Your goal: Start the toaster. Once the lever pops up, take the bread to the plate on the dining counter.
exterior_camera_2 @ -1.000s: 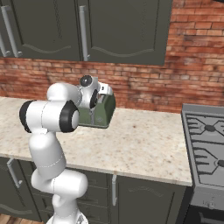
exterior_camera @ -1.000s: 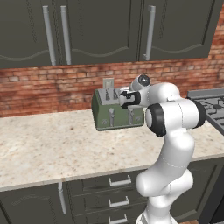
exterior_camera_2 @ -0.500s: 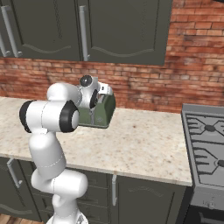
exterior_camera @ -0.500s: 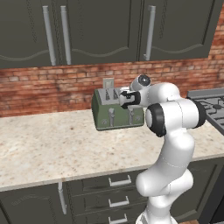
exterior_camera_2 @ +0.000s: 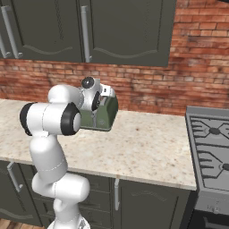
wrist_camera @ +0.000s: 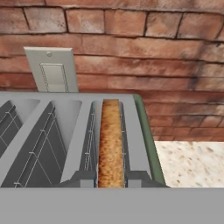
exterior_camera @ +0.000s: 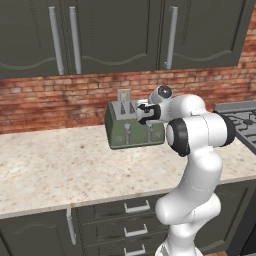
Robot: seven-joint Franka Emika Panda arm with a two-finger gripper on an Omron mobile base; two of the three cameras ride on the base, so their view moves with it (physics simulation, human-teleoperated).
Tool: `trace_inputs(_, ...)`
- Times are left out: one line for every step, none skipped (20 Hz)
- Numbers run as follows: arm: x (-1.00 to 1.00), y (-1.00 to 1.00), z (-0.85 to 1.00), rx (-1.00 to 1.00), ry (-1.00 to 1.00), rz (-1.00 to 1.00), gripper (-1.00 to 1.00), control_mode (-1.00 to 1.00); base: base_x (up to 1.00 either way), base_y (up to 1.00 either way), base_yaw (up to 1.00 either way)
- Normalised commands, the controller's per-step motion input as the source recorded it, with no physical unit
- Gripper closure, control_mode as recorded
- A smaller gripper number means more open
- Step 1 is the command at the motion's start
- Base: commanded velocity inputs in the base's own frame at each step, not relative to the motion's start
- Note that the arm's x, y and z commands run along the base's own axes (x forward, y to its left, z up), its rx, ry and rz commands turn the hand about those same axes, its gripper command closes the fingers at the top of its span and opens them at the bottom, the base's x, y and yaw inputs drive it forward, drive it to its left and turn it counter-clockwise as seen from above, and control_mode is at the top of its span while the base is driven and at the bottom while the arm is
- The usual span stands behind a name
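Observation:
The olive-green toaster point(exterior_camera: 131, 131) point(exterior_camera_2: 106, 115) stands against the brick wall on the beige counter. Its two silver levers face forward, the right-hand lever point(exterior_camera: 148, 131) just under my hand. My gripper point(exterior_camera: 143, 118) point(exterior_camera_2: 101, 103) reaches down over the right end of the steel top. In the hand view the golden-brown bread point(wrist_camera: 110, 140) stands upright in the rightmost slot, and my gripper point(wrist_camera: 110, 179) hovers above it, no fingertip point(wrist_camera: 83, 178) pressed against either face. The plate and the dining counter are out of view.
A light switch point(wrist_camera: 52, 72) point(exterior_camera: 123, 94) sits on the brick behind the toaster. A gas stove point(exterior_camera: 244, 119) point(exterior_camera_2: 214, 147) lies to the right. Dark upper cabinets point(exterior_camera: 115, 35) hang above, and the stone counter point(exterior_camera: 60, 165) spreads left and forward.

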Motion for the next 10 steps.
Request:
trace_inputs(0.0, 0.0, 0.0, 0.0, 0.0, 0.0, 1.0, -1.0, 0.0, 0.0, 0.0)
trace_inputs(0.0, 0.0, 0.0, 0.0, 0.0, 0.0, 1.0, -1.0, 0.0, 0.0, 0.0)
trace_inputs(0.0, 0.0, 0.0, 0.0, 0.0, 0.0, 1.0, -1.0, 0.0, 0.0, 0.0)
trace_inputs(0.0, 0.0, 0.0, 0.0, 0.0, 0.0, 1.0, -1.0, 0.0, 0.0, 0.0)
trace_inputs(0.0, 0.0, 0.0, 0.0, 0.0, 0.0, 1.0, -1.0, 0.0, 0.0, 0.0)
trace_inputs(0.0, 0.0, 0.0, 0.0, 0.0, 0.0, 1.0, -1.0, 0.0, 0.0, 0.0)
trace_inputs(0.0, 0.0, 0.0, 0.0, 0.0, 0.0, 1.0, -1.0, 0.0, 0.0, 0.0)
trace_inputs(-0.01, 0.0, 0.0, 0.0, 0.0, 0.0, 1.0, -1.0, 0.0, 0.0, 0.0)
trace_inputs(0.0, 0.0, 0.0, 0.0, 0.0, 0.0, 1.0, -1.0, 0.0, 0.0, 0.0)
trace_inputs(-0.01, 0.0, 0.0, 0.0, -0.01, 0.0, 1.0, -1.0, 0.0, 0.0, 0.0)
